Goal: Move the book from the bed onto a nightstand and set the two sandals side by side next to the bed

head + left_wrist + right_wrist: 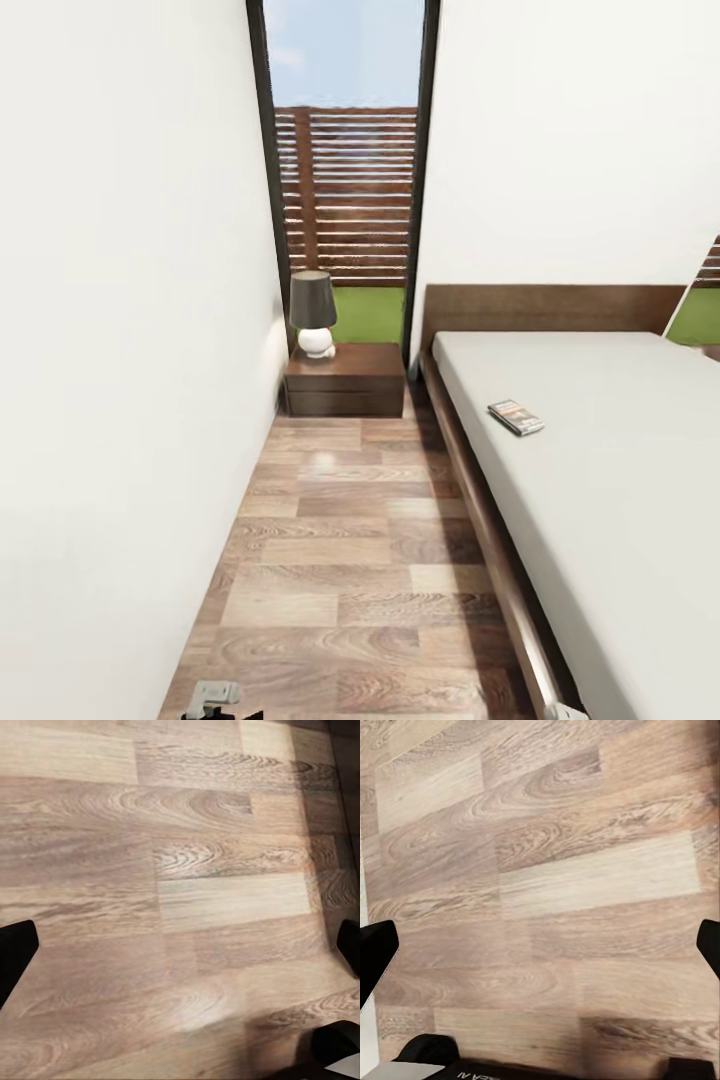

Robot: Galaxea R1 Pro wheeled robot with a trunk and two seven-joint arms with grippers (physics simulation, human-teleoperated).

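Item: book [517, 416]. Located right of centre in the head view, flat on the pale mattress of the bed [620, 480], near the bed's left edge and well short of the headboard. Long axis is set obliquely, running from upper left to lower right of the frame. Cover detail is too small to be read.

Item: nightstand [346, 380]. Located at centre of the frame, at the far end of the floor strip between the white wall and the bed, under the tall window. A lamp [314, 312] is carried on the left part of its top; the right part is bare.

Item: floor [350, 560]. Wood planks, seen in all three views. No sandals are to be noted here.

Item: left fingers [180, 945]. Dark tips are seen at the two side edges of the left wrist view, spread wide, nothing between them but floor.

Item: right fingers [540, 945]. Likewise spread wide over bare floor, released.

Relation judged decisive: the book lies ahead and to the right, well apart from both arms and higher than the floor they face. The right arm is judged the nearer, being on the bed side; an approach forward is needed before any reach.
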